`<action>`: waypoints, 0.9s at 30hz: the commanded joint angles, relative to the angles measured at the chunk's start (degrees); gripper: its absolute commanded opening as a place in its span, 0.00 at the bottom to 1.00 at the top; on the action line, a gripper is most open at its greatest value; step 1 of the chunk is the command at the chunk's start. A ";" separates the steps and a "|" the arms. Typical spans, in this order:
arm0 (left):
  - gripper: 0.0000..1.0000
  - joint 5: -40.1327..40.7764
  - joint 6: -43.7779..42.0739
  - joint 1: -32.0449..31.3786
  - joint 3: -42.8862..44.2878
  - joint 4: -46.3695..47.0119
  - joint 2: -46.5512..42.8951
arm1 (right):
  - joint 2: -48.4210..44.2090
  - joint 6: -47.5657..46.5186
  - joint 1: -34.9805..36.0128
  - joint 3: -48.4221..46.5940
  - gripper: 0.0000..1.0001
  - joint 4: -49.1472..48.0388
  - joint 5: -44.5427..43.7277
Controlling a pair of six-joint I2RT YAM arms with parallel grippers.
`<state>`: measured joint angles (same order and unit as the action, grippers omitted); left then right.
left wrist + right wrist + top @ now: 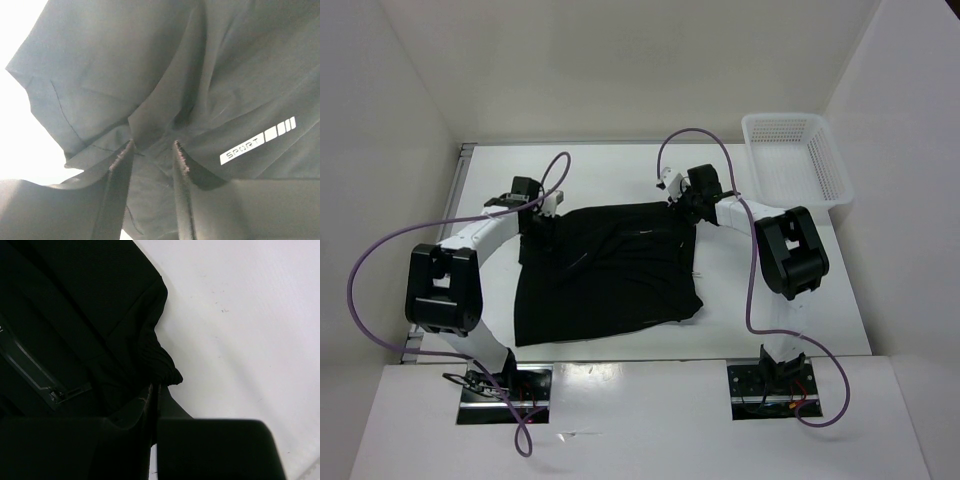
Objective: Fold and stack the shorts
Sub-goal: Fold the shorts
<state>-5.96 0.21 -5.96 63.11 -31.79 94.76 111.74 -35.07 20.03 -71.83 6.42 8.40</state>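
With only the right gripper pinching the shorts (605,275), at a far corner, both arms bend over the table (770,310).

Spread dark across the tabletop, the shorts reach from the jaws back toward the arm bases. The left gripper (151,150) has its jaws a narrow gap apart, and a bunched ridge of cloth runs down into that gap, with creases fanning out beyond the tips. A white SPORT mark (257,141) lies just to the right of the jaws. The right gripper (154,395) has its jaws pressed almost together, only a thin slit between them, nipping the cloth beside the ribbed waistband (160,360), which bulges just past the tips. Bare tabletop lies to the right of these jaws.
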 commanded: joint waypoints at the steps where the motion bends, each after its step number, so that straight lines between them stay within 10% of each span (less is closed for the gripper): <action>1: 0.43 0.16 -0.21 0.24 -0.53 -2.83 -2.38 | -3.02 -1.23 0.71 -0.24 0.00 -0.70 0.39; 23: 0.48 -4.42 -0.21 0.24 -1.59 0.15 3.94 | -3.02 -2.81 1.76 -0.24 0.00 -0.17 0.39; 27: 0.34 -3.10 -0.21 0.24 -1.59 0.15 5.08 | -3.02 -2.81 1.76 -0.24 0.00 -0.17 -0.14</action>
<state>-8.23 0.23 -5.78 61.21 -32.62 99.33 111.74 -37.17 21.02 -71.83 6.46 8.32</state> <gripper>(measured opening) 0.357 0.020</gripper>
